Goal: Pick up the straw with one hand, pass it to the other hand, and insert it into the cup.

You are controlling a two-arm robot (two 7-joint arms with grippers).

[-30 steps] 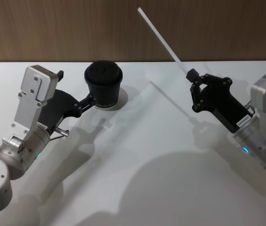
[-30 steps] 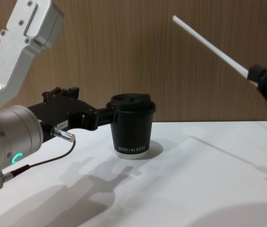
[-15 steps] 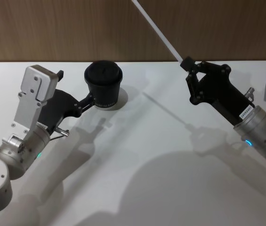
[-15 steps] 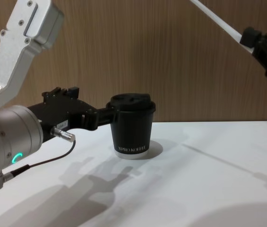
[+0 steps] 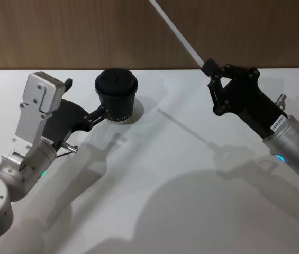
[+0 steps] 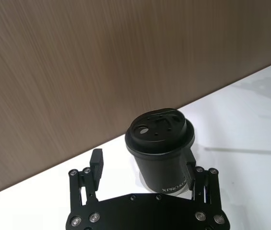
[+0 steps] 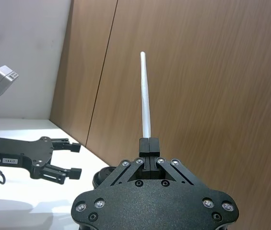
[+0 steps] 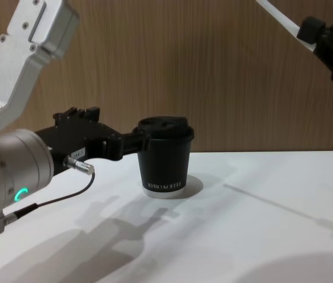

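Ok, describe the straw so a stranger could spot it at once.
Look at the wooden wall behind the white table. On the right, the raised right gripper pinches the straw by one end. It is the only thin white rod, slanting up-left.

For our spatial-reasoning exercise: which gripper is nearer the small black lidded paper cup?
Left. The left gripper is beside the cup; the right gripper, holding the white plastic straw, is raised to its right.

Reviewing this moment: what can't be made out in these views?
- Far tip of the straw: cut off by the top edge, head and chest views.
- Its gripped end: hidden inside the right gripper, right wrist view.
- Whether the left gripper touches the cup: black against black, head view.
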